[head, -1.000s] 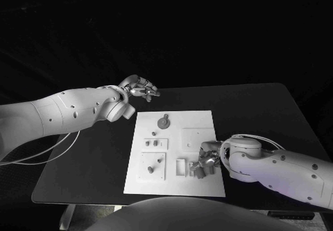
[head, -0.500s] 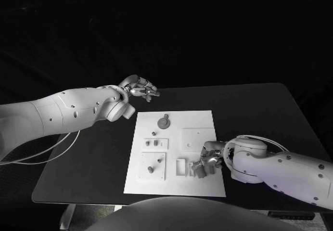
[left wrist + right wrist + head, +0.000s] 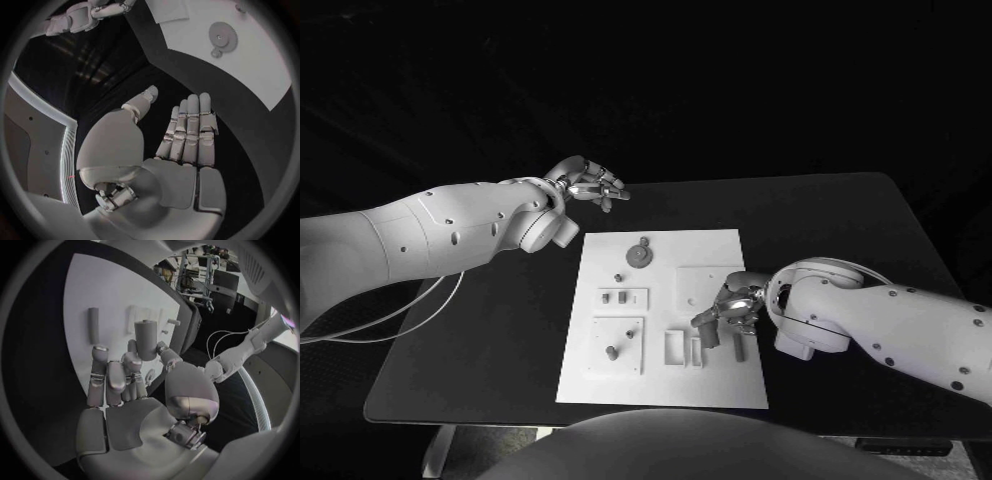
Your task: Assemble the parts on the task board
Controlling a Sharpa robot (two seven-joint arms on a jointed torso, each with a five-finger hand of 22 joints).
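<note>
The white task board (image 3: 661, 385) lies in the middle of the black table. My right hand (image 3: 730, 308) hovers over the board's right side and pinches a grey cylindrical peg (image 3: 145, 340) between thumb and fingers; the peg (image 3: 711, 332) hangs roughly upright. A second peg (image 3: 740, 346) lies flat on the board beside it, also visible as a loose peg (image 3: 94, 325) beyond the fingers. My left hand (image 3: 590, 184) is held above the table past the board's far left corner, with straight fingers (image 3: 190, 130) and nothing in it.
A round gear (image 3: 640, 254) sits on the board's far part, seen too as the gear (image 3: 220, 34). A small pin (image 3: 617, 277) stands close to it. Raised blocks with parts (image 3: 615, 345) occupy the board's left side. Bare table surrounds the board.
My right hand has risen from the board's near right part and shifted slightly away from me, carrying one peg. The other peg stays lying on the board. The left hand has barely moved.
</note>
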